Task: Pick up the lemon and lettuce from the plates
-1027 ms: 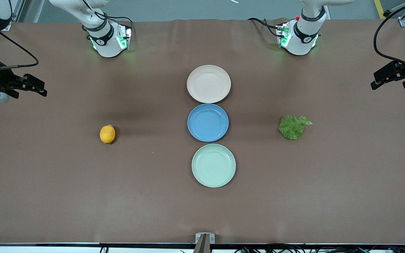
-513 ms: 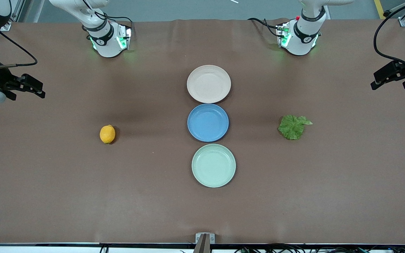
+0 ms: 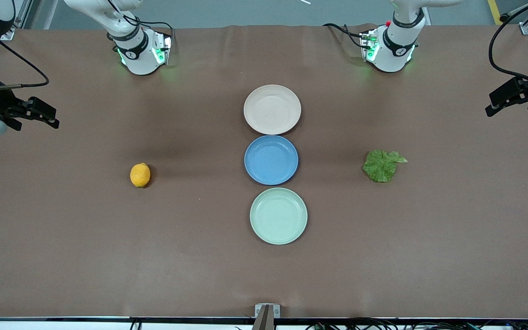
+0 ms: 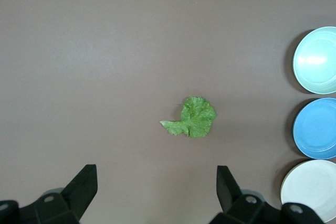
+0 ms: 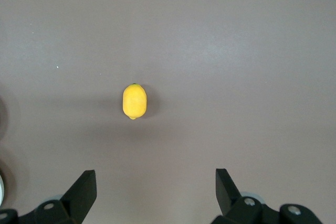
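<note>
Both grippers, left (image 3: 510, 98) & right (image 3: 35, 112), wide open, empty, over table ends.

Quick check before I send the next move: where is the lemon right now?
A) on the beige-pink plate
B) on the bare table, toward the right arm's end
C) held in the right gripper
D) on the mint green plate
B: the lemon lies on the brown table, apart from all three plates, and the right gripper is open with nothing between its fingers.
</note>
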